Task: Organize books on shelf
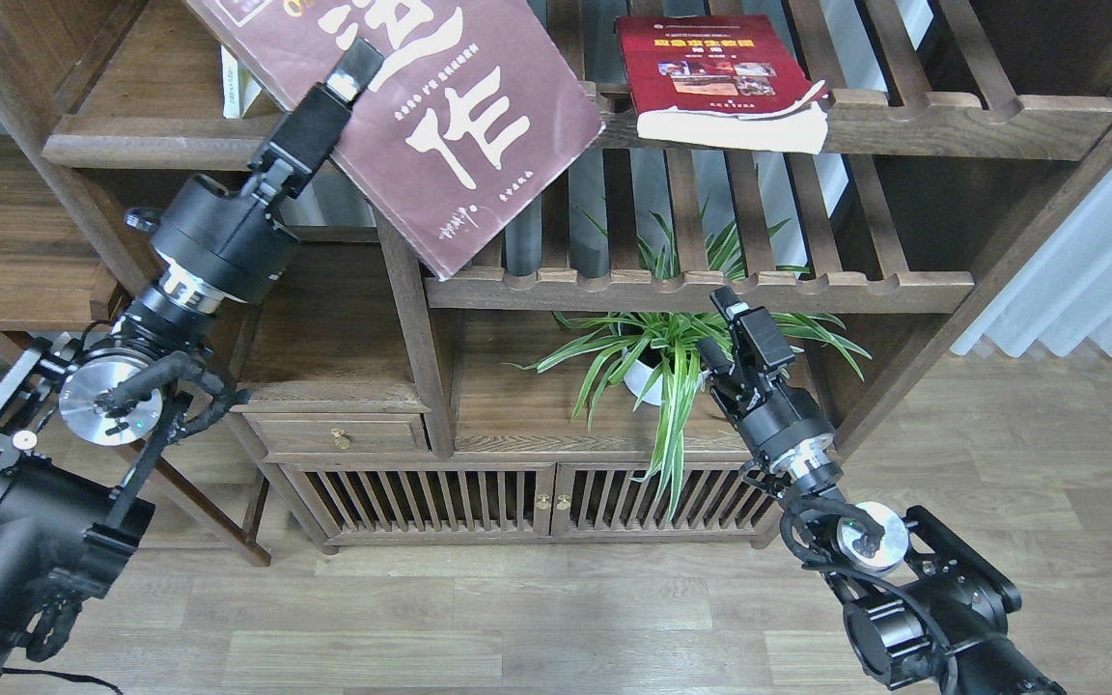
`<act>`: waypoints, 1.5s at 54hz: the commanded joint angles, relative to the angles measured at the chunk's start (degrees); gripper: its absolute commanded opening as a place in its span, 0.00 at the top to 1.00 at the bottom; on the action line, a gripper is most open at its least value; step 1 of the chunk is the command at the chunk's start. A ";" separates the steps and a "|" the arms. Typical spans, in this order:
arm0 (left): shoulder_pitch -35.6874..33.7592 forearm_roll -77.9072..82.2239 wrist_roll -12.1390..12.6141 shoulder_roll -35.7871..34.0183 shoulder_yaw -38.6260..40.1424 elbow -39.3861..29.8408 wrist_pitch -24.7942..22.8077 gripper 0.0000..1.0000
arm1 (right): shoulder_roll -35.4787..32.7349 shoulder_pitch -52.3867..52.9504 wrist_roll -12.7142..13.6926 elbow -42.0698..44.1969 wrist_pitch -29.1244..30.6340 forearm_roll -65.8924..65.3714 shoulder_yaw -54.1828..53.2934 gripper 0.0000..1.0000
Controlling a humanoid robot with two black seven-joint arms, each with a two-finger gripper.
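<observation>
My left gripper [355,66] is shut on the dark maroon book [450,125] with big white characters, holding it tilted in the air over the front edge of the solid dark brown shelf [160,145] at upper left. The book's top runs out of view. A sliver of the yellow-green book [233,89] shows behind it on that shelf. The red book [715,72] with yellow title lies flat on the upper slatted rack. My right gripper [728,323] is empty and open, low in front of the plant.
A green potted plant [657,362] stands in the lower middle compartment. Slatted racks [710,285] with notched rails span the middle and right. A vertical wooden post [411,328] rises under the maroon book. A cabinet with slatted doors [517,497] sits below. White curtain at right.
</observation>
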State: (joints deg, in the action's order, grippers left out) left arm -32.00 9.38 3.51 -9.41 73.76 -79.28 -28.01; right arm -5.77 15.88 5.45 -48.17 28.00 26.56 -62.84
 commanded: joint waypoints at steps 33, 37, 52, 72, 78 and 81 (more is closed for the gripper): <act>-3.24 -0.24 2.46 -6.67 15.71 0.01 0.01 0.94 | 4.63 0.65 0.18 0.00 0.00 -0.46 2.01 0.01; -3.68 -0.24 3.08 -8.17 16.86 0.01 0.01 0.94 | 4.72 0.65 0.18 0.00 0.00 -0.46 3.51 0.01; -3.68 0.37 5.01 -11.51 19.14 0.09 0.01 0.95 | 5.07 0.65 0.18 -0.08 0.00 -0.55 6.50 0.01; -3.86 5.64 11.25 -11.60 26.52 0.09 0.01 0.97 | 5.16 0.65 0.27 -0.70 0.00 -0.55 9.75 0.01; -3.86 9.68 12.39 -11.86 28.46 0.09 0.01 0.97 | 5.51 0.65 0.27 -0.70 0.00 -0.55 11.33 0.01; -3.86 10.83 12.39 -11.95 28.72 0.09 0.01 0.97 | 5.60 0.65 0.18 -0.70 0.00 -0.55 11.77 0.01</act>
State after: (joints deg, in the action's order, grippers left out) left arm -35.78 17.10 15.53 -21.15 101.35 -79.19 -28.00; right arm -0.53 16.52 5.68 -48.87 28.00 26.03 -52.30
